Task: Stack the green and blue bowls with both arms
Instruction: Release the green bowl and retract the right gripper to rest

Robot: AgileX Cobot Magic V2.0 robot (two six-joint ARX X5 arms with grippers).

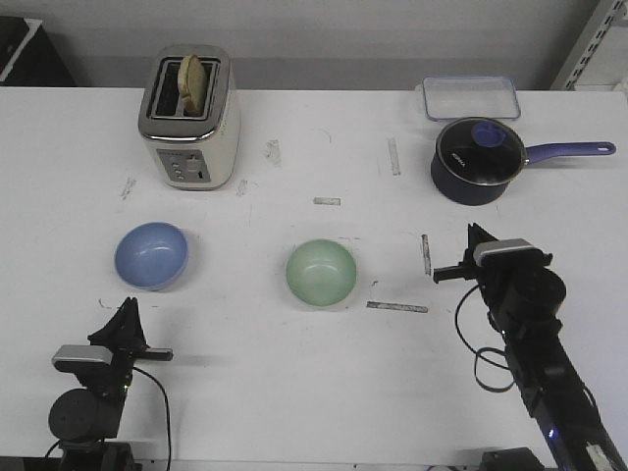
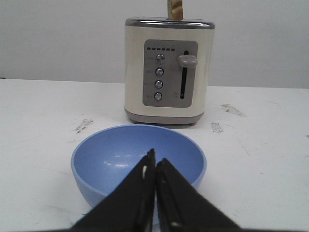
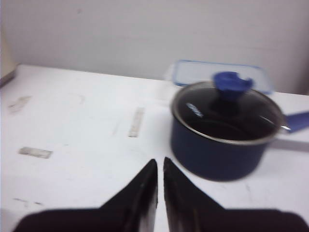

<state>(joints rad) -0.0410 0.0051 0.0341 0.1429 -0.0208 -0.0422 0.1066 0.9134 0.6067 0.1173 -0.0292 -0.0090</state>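
Two bowls sit unstacked on the desk, blue bowl [image 1: 151, 256] well left of green bowl [image 1: 321, 272], both end effectors narrow and empty, everything left.

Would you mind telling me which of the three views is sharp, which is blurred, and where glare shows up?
Front view: sharp and evenly lit, with soft glare on the blue bowl and green bowl. Left wrist view: sharp, the toaster dials crisp, faint highlights inside the blue bowl. Right wrist view: visibly blurred, the saucepan edges smeared, with a glint on its glass lid.
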